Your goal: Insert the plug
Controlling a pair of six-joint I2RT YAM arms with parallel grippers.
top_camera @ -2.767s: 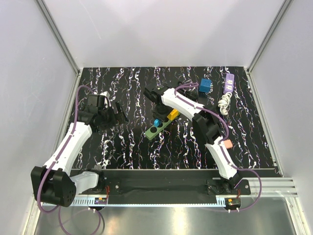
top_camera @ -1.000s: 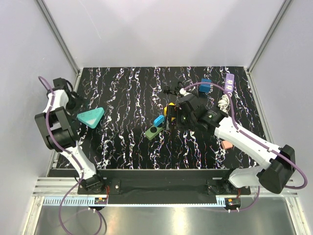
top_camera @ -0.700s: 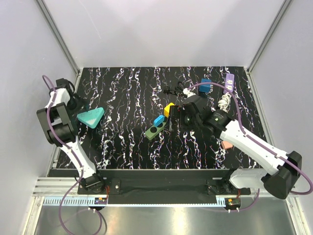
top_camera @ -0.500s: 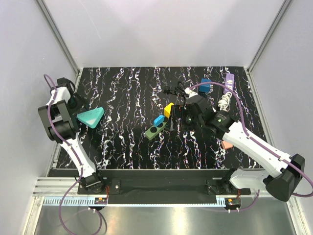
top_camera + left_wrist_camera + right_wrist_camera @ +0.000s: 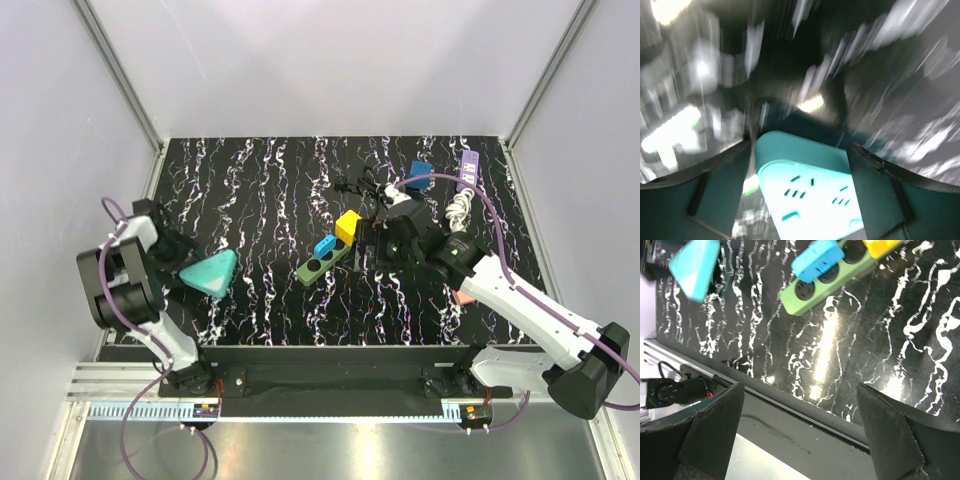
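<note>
Left hand (image 5: 172, 255): low at the left edge of the surface (image 5: 260, 200), fingers spread wide. The teal triangular socket block (image 5: 210, 272) fills the gap from finger to finger, so it looks gripped.
Left wrist view: heavily smeared. Only the block's pale face (image 5: 805, 185) with its slot marks reads clearly. Its lower end is cut off by the frame.
Right hand (image 5: 368, 243): above mid-surface, jaws fully apart with nothing between them (image 5: 799, 387).
Green power strip (image 5: 322, 262): lies flat and aslant, just left of the right hand.
Blue plug (image 5: 325, 246): sits on the strip near its middle. Whether it is fully seated cannot be told.
Yellow plug (image 5: 348, 226): at the strip's far end, and cropped by the top edge in the right wrist view (image 5: 880, 245).
Free sockets: one at the strip's near end (image 5: 805, 288), one between the two plugs (image 5: 855, 252).
Black cable (image 5: 355, 185): tangled behind the right hand, its end too small to make out.
Pink piece (image 5: 462, 296): partly hidden beside the right forearm.
</note>
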